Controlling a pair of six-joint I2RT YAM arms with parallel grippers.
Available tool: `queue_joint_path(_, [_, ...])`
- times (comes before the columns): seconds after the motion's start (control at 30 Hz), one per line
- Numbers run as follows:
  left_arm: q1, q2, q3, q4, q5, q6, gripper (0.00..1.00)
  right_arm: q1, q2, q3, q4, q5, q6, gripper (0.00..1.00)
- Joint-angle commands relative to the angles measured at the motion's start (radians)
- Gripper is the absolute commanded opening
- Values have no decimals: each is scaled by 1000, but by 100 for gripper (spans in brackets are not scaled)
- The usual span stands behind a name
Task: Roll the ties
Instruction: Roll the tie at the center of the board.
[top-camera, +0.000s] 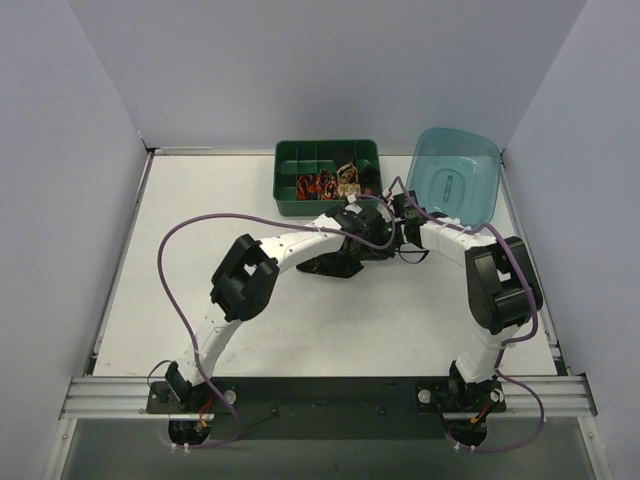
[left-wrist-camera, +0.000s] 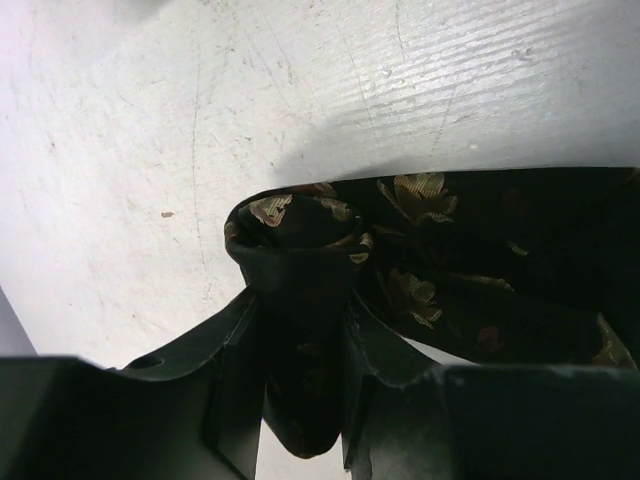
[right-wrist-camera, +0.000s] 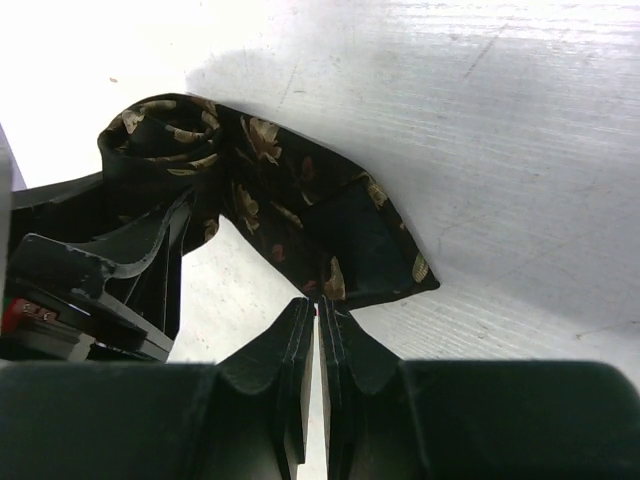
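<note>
Table (top-camera: 200, 200): white, scuffed, finely scratched.
Tub (top-camera: 455, 175): translucent teal plastic, rounded corners, upper right.
Tray (top-camera: 325, 147): dark green, compartmented; contents too small to tell.
Tie (right-wrist-camera: 290, 200): black fabric with gold motifs, mid-frame; largely hidden in the top view.
Left gripper (left-wrist-camera: 300, 340): clamped round the Tie's rolled end.
Right gripper (right-wrist-camera: 318, 318): jaws nearly together at the Tie's edge; pinch unclear.

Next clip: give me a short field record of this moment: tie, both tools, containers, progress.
tie: black with gold motifs, one end coiled, rest lying on table
left tool: shut on the coiled end
right tool: shut, at the tie's flat edge
tray: green, small coils inside
tub: teal, right of tray
progress: roll started, not finished
</note>
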Motion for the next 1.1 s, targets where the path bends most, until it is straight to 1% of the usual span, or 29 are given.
queue_joint_path(0.0, [-43,68,110,-98,-44,-54,37,-15,-56,-29,22,-23,13,10])
queue_joint_path(0.03, [-47,89,129,-104,-41,-54,50,-18,-56,-33,22,-22,15,10])
queue_joint_path(0.07, [-52,100,142,-113,-46,-58,56,-24,-59,-38,22,-20,16,10])
queue_joint_path(0.1, [-58,109,171,-135,-44,-75,57,-32,-60,-47,22,-20,18,10])
queue_joint_path(0.2, [-69,132,187,-142,-35,-91,59,-53,-66,-67,22,-15,27,10])
queue_joint_path(0.33, [-86,129,173,-130,-47,-115,59,-75,-75,-81,25,-14,31,10])
queue_joint_path(0.47, [-109,120,156,-92,-58,-138,56,-92,-71,-92,31,-23,35,10])
queue_joint_path(0.67, [-123,144,152,-67,-23,-147,56,-98,-45,-96,37,-32,42,11])
queue_joint_path(0.77, [-124,129,137,-70,-47,-151,61,-101,-42,-101,37,-32,45,11])
queue_joint_path(0.87, [-123,79,106,-51,-88,-148,69,-101,-48,-101,37,-38,50,11])
queue_joint_path(0.97, [-124,13,81,-9,-131,-126,76,-102,-69,-116,88,-52,58,12])
queue_joint_path(1.07, [-123,-35,64,12,-173,-97,78,-101,-108,-136,137,-66,68,14])
